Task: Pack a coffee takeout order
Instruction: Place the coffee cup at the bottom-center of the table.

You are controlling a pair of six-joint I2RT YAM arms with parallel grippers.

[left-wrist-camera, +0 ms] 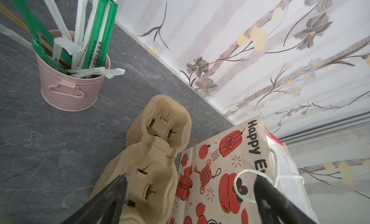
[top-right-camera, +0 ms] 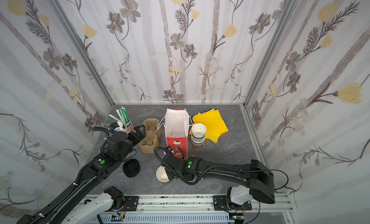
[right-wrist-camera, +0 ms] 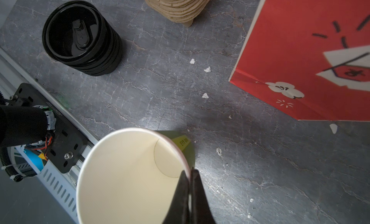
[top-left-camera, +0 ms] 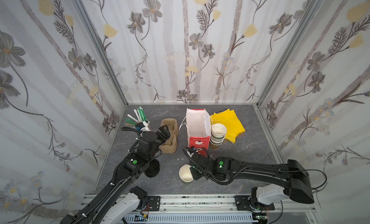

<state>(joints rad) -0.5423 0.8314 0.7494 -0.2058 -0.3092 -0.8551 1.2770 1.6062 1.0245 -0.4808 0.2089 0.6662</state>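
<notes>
Two claws working: left gripper (top-left-camera: 164,135) hovering wide open over carrier stack (left-wrist-camera: 152,162), its long axis running straight ahead (left arm nearer); right gripper (right-wrist-camera: 189,172) pinching paper cup (right-wrist-camera: 124,172) rim.

Lab booth — wallpapered panels (top-left-camera: 180,52), alu rail (top-left-camera: 200,202)

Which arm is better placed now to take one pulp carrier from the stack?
Left. The left pincer stands open over the carrier stack. The right pincer is shut on the rim of the paper cup, nearer the front edge, so it seems occupied.
</notes>
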